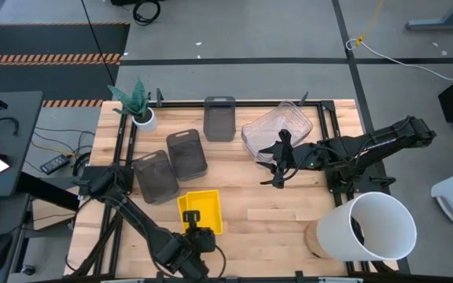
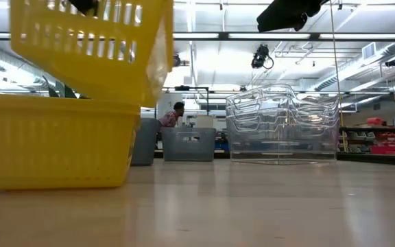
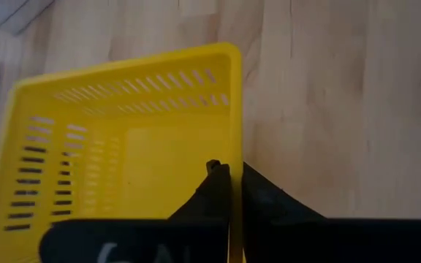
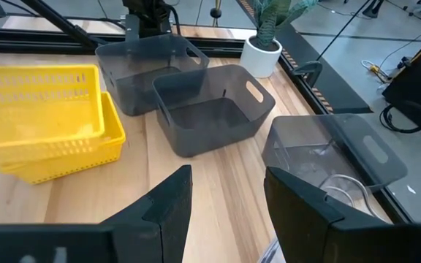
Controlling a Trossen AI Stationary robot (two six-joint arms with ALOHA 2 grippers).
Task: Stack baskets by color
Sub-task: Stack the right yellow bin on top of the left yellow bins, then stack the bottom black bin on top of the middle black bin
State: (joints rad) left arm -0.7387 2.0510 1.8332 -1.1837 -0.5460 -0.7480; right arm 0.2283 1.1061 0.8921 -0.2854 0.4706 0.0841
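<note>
Left gripper [image 3: 229, 179] clamped on yellow basket's [image 3: 123, 146] rim (tilted above another yellow one).

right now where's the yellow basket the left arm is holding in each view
High: held yellow basket, bottom centre, under the left pincer.
Low: raised and tilted, top left.
Left wrist: fills the left half, rim pinched.
Right wrist: at left.
Shared landmark: the yellow basket beneath it, also in the right wrist view.
</note>
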